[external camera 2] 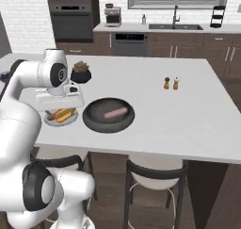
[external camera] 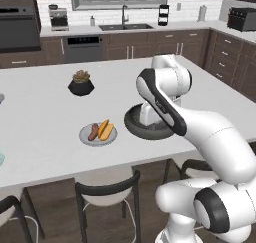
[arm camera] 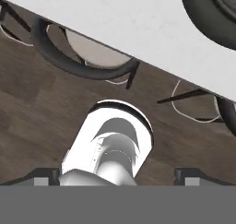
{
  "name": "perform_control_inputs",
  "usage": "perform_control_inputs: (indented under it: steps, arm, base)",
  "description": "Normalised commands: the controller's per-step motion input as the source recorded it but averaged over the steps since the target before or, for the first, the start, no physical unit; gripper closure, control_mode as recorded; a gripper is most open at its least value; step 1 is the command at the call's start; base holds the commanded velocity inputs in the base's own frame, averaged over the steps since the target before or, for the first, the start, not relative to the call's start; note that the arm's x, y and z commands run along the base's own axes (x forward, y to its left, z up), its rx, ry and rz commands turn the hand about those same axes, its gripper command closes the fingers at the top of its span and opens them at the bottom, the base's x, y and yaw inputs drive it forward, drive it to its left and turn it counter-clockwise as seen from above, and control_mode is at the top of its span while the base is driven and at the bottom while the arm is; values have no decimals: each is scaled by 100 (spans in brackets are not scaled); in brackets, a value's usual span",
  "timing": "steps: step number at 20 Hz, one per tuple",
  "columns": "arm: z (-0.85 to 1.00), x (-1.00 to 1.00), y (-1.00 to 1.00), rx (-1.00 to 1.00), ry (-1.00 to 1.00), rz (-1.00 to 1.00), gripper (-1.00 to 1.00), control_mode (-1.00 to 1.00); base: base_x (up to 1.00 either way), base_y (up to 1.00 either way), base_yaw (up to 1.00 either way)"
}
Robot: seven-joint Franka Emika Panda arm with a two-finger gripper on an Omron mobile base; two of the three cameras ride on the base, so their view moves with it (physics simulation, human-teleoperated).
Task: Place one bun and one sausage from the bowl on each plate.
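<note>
- I see the gripper (arm camera: 118, 174) with its two dark fingertips (arm camera: 44, 176) standing at the far edges of the hand view, spread as wide as they go, with nothing between them.
- From the right base view, the hand (external camera 2: 60, 100) sits high over the near edge of the white island counter (external camera 2: 188, 115), just beside the bowl and above the grey plate.
- The dark bowl (external camera 2: 108, 115) rests near the counter's front edge; one pinkish sausage (external camera 2: 116, 113) lies inside it (I can make out no bun in there).
- The grey plate (external camera: 98, 135) sits just left of the bowl in the left base view, carrying a brown sausage (external camera: 93, 131) and a yellow-orange bun (external camera: 105, 130) side by side.
- A sliver of the pale blue-green plate (external camera: 1, 159) shows at the left edge of that view; I cannot tell what is on it.
- A black plant pot (external camera: 81, 84) stands further back on the counter, and two small shakers (external camera 2: 171, 83) stand close together to the right.
- Dark-backed stools (external camera: 107, 189) are tucked under the counter edge.
- No writing or brand mark is legible to me on the appliances along the back wall.
</note>
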Motion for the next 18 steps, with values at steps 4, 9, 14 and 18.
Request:
perform_control_inputs:
  steps: [4, 9, 14, 18]
  arm:
    - [0, 0, 0, 0, 0, 0, -100, 100]
    - [0, 17, -10, 0, 0, 0, -100, -100]
    - [-4, 97, -64, 0, 0, 15, -100, -100]
    - [-30, 100, -23, -2, 0, 29, -100, -100]
  base:
    - [89, -80, 0]
    - [70, -44, 1]
    - [0, 0, 0]
    - [0, 0, 0]
